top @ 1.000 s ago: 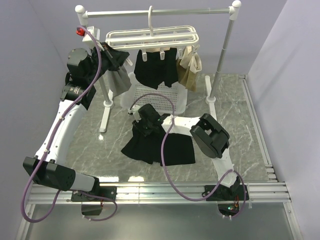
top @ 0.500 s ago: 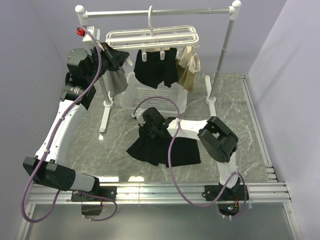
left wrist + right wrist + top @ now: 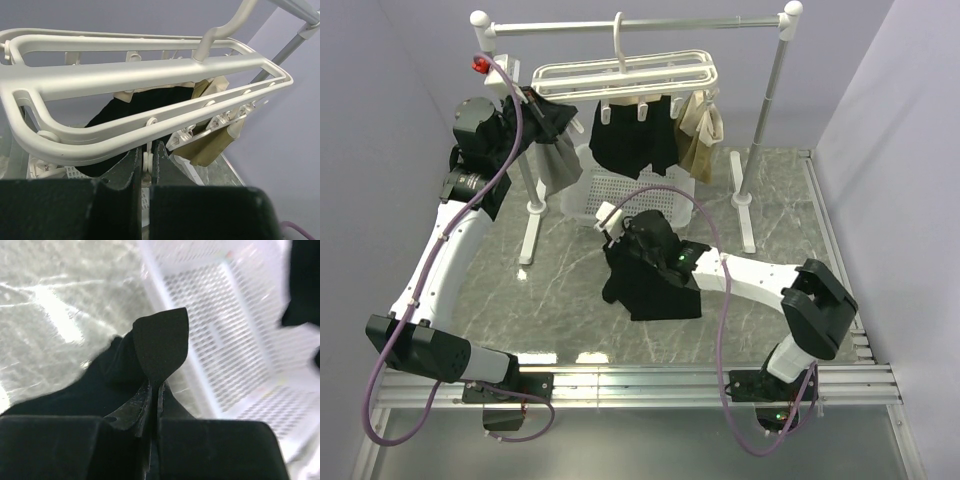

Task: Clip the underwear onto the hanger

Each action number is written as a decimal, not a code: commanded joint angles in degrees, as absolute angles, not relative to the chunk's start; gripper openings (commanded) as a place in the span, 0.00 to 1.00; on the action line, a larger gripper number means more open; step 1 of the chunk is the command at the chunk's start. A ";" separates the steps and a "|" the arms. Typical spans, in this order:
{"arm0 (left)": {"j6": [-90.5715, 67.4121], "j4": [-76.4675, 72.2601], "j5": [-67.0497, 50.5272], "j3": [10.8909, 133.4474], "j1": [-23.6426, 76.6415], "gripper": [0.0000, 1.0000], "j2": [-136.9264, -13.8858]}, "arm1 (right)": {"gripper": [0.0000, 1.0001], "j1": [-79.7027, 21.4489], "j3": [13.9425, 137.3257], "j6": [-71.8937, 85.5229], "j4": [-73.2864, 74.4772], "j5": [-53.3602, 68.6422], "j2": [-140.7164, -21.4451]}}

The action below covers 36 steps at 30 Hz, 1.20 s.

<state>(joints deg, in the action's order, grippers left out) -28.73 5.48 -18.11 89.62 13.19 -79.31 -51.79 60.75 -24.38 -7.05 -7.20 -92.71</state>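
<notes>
- Right pincer (image 3: 152, 386): clenched on a fold of the underwear (image 3: 160, 340). A black flap of cloth stands up from between its jaws.
- Left pincer (image 3: 146, 150): up at the hanger (image 3: 150, 75) and clenched, as I read it, on one dangling clip peg (image 3: 146, 162) under the near bar.
- Location: the underwear (image 3: 655, 285) hangs from the right pincer above the desk (image 3: 790, 220), just in front of the white basket (image 3: 640, 190) and well below the hanger.
- Step in hand: I judge this to be the pick-up. The cloth is gripped, and most of it is raised off the desk, but none of it is clipped.
- Next move: I would lift the fold clear of the basket and carry it up to the peg at the left pincer. An edge has to enter the peg's mouth, so the flap must stay upright and exposed.
- Appearance: black, soft and matte, bunched into an uneven bundle. I cannot tell the waistband from the legs.
- Hanger load: a black garment (image 3: 630, 140) and a tan garment (image 3: 700, 135) already hang there.
</notes>
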 commanded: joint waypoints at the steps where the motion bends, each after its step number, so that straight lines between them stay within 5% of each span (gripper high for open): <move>1: -27.16 9.14 -20.57 88.86 13.01 0.00 -77.87 | 0.00 -52.91 59.50 -33.46 -16.68 -10.37 -88.25; 18: -26.54 10.11 -25.66 87.36 11.25 0.00 -77.08 | 0.00 -54.32 59.85 -64.84 -40.24 -13.80 -88.68; 36: -25.05 10.63 -31.46 88.33 10.37 0.00 -77.96 | 0.00 -53.97 63.10 -78.92 -50.62 -9.23 -92.55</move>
